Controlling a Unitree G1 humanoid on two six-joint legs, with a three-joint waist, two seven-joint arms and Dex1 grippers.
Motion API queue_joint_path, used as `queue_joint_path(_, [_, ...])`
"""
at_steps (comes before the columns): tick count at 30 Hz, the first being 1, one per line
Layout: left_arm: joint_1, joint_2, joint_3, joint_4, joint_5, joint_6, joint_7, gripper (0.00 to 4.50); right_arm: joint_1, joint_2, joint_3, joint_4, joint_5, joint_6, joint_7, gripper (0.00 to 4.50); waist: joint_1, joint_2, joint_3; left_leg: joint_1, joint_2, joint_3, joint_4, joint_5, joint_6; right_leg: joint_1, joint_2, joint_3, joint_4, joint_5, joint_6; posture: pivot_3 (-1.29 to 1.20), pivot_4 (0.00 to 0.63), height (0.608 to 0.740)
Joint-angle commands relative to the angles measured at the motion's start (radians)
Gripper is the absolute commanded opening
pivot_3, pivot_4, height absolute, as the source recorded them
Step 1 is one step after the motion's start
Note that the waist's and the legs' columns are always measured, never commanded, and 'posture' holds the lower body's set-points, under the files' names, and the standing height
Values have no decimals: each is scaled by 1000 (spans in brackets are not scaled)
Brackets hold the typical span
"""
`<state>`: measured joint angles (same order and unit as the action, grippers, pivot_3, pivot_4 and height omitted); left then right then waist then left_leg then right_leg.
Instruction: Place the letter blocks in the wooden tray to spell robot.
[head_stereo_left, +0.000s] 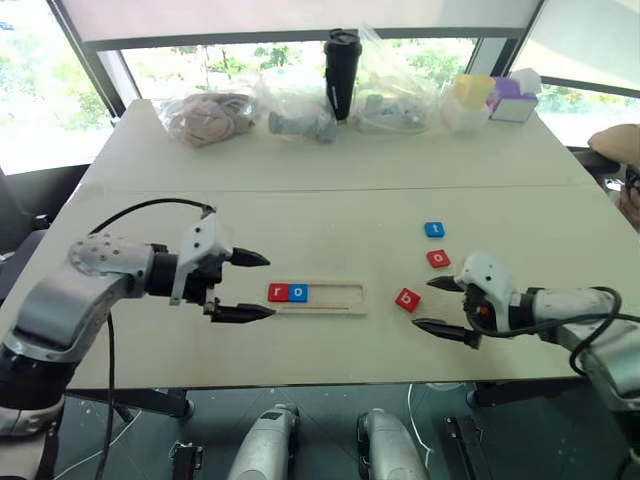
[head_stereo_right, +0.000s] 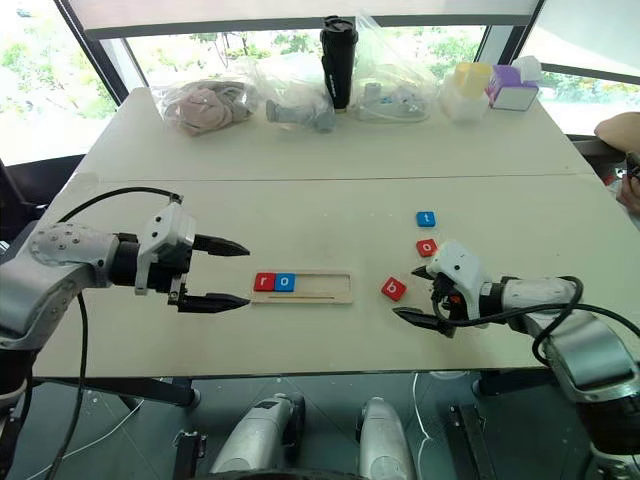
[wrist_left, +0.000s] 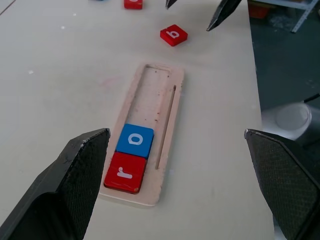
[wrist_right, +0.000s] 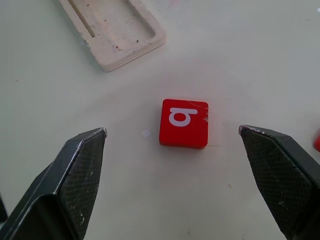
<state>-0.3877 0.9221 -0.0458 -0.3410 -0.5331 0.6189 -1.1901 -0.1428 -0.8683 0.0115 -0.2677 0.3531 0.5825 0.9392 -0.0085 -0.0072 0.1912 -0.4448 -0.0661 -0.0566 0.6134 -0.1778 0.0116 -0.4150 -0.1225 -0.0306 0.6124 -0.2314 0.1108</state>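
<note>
The wooden tray (head_stereo_left: 318, 296) lies near the table's front edge, with a red r block (head_stereo_left: 278, 293) and a blue o block (head_stereo_left: 298, 293) at its left end. A red b block (head_stereo_left: 407, 299) lies flat on the table just right of the tray. Farther back sit a red o block (head_stereo_left: 438, 259) and a blue t block (head_stereo_left: 434, 229). My left gripper (head_stereo_left: 250, 286) hangs open just left of the tray, holding nothing. My right gripper (head_stereo_left: 440, 305) stands open right of the b block, which lies ahead of its spread fingers (wrist_right: 75, 175) in the right wrist view.
Along the table's far edge stand plastic bags (head_stereo_left: 210, 115), a black tumbler (head_stereo_left: 341, 70) and small yellow and purple boxes (head_stereo_left: 495, 97). A seam (head_stereo_left: 330, 188) crosses the table between them and the blocks. A person's arm (head_stereo_left: 620, 145) shows at the right edge.
</note>
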Motion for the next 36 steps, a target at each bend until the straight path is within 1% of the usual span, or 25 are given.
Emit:
queue_joint_path(1, [21,-6,25,-49,-10,2,28,4500,-28,30,17,12,-25,-24,-23,4404,2,0,0,-1,0,0,-1,0,0,-2,0,0,0,0,0,0,150,740])
queue_joint_path(5, [89,-3,42,-80,-18,16,59,4500,-35,60,30,-7,-56,19,-88,4404,2,0,0,-3,0,1,-1,1,2,-5,3,0,2,0,1,0,150,740])
queue_joint_path(8, [110,-4,57,-90,-22,21,82,4500,-11,78,13,-55,-39,70,-127,4404,5,0,0,-3,0,1,-1,1,1,-5,3,0,3,0,0,0,150,740])
queue_joint_path(12, [123,1,65,-91,-23,19,87,4500,32,82,-13,-125,-13,118,-146,4404,21,0,0,0,1,1,0,0,-1,-3,3,0,3,0,0,0,150,740])
queue_joint_path(17, [103,-4,44,-67,-7,4,80,4500,55,87,-22,-143,-8,132,-170,4404,22,0,0,0,1,1,0,0,-1,-3,3,0,3,0,0,0,150,740])
queue_joint_path(18, [98,-5,38,-62,-2,-1,77,4500,60,88,-23,-144,-8,133,-174,4181,22,0,0,0,1,1,0,0,-1,-3,3,0,3,0,0,0,150,740])
queue_joint_path(20, [91,-6,33,-56,3,-6,74,4500,69,90,-27,-148,-5,138,-184,3535,22,0,0,0,1,1,0,0,-1,-3,4,0,3,0,0,0,150,740])
queue_joint_path(22, [85,-7,31,-49,5,-9,71,4500,76,90,-29,-151,-5,140,-193,2540,22,0,0,0,1,1,0,0,-1,-3,4,0,3,0,0,0,150,740])
queue_joint_path(23, [84,-7,30,-46,7,-12,70,4500,78,90,-30,-151,-6,139,-197,1953,22,0,0,0,1,1,0,0,-1,-3,4,0,3,0,0,0,150,740])
queue_joint_path(24, [83,-8,29,-44,8,-14,70,4500,79,91,-31,-151,-7,139,-200,1482,22,0,0,0,1,1,0,0,-1,-3,4,0,3,0,0,0,150,740])
queue_joint_path(25, [83,-8,28,-43,8,-16,70,4500,74,90,-28,-150,-11,133,-202,1148,22,0,0,0,1,1,0,0,-1,-3,4,0,3,0,0,0,150,740])
queue_joint_path(26, [84,-8,27,-43,8,-18,71,4500,70,89,-26,-149,-14,128,-203,1148,22,0,0,0,1,1,0,0,-1,-3,4,0,3,0,0,0,150,740])
queue_joint_path(31, [86,-2,34,-33,8,-22,62,4500,-52,110,-17,-178,32,171,-192,1148,19,0,0,0,2,2,1,0,-1,-3,4,0,3,1,-1,0,150,740])
queue_joint_path(33, [82,7,40,-27,7,-24,53,4500,-159,124,35,-182,61,188,-147,1148,17,0,0,0,2,2,1,1,0,-3,4,0,3,1,-1,0,150,740])
queue_joint_path(36, [73,8,36,-19,15,-26,51,4500,-277,142,129,-173,93,195,-50,1148,17,0,0,0,4,3,1,1,1,-4,5,0,3,2,-2,0,150,740])
